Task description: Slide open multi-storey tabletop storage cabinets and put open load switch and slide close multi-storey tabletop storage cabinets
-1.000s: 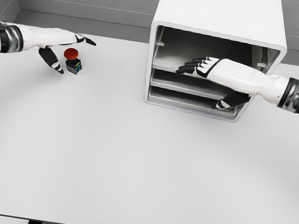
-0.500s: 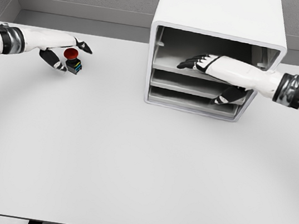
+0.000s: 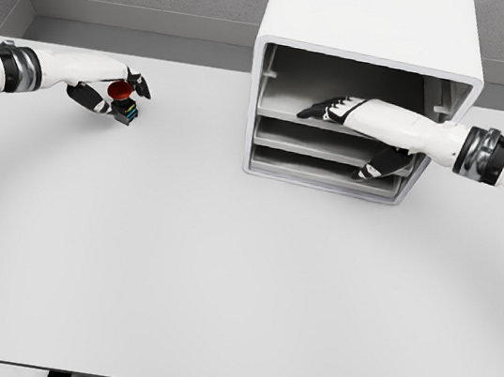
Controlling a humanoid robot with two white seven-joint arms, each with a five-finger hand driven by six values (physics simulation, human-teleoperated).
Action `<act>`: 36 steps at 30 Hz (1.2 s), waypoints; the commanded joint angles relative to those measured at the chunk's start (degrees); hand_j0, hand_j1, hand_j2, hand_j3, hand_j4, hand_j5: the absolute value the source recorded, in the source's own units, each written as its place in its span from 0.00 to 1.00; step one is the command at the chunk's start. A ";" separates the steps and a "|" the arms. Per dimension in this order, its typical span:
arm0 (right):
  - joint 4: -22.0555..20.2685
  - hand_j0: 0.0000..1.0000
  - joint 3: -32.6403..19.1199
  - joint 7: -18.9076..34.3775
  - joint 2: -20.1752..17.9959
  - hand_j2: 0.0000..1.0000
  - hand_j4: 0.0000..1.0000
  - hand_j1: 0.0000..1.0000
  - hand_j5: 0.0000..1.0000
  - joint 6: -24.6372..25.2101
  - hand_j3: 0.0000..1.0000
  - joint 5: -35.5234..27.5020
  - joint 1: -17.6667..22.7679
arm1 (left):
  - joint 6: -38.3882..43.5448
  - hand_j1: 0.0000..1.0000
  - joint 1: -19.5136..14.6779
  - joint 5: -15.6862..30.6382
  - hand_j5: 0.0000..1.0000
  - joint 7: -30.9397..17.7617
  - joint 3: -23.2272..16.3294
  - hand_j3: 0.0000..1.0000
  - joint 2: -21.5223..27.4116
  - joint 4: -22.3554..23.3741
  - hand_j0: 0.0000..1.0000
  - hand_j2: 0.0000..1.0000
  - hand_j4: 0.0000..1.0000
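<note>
While our left hand [image 3: 105, 91] closes its fingers around the switch [image 3: 122, 103] near the table's [image 3: 221, 269] far left corner, the switch stands with its red button up, leaning a little left. Our right hand [image 3: 353, 116] is held, fingers together, in front of the cabinet's [image 3: 371, 26] open shelves.

A pale grey table [image 3: 219, 279] fills nearly the whole head view, its front edge running along the bottom and its back edge meeting a grey wall. A white storage cabinet [image 3: 371, 26] stands at the back edge, right of the middle, its open front showing three stacked shelves. Near the back left corner a small load switch [image 3: 122, 105] with a red cap and a dark body sits by the tabletop.
</note>
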 commanded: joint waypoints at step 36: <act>-15.84 1.00 -0.39 -0.59 -9.40 1.00 1.00 1.00 1.00 -0.22 1.00 0.50 2.99 | 0.11 0.42 -0.88 5.62 0.42 0.11 -1.43 0.42 13.87 -28.98 0.42 0.42 0.42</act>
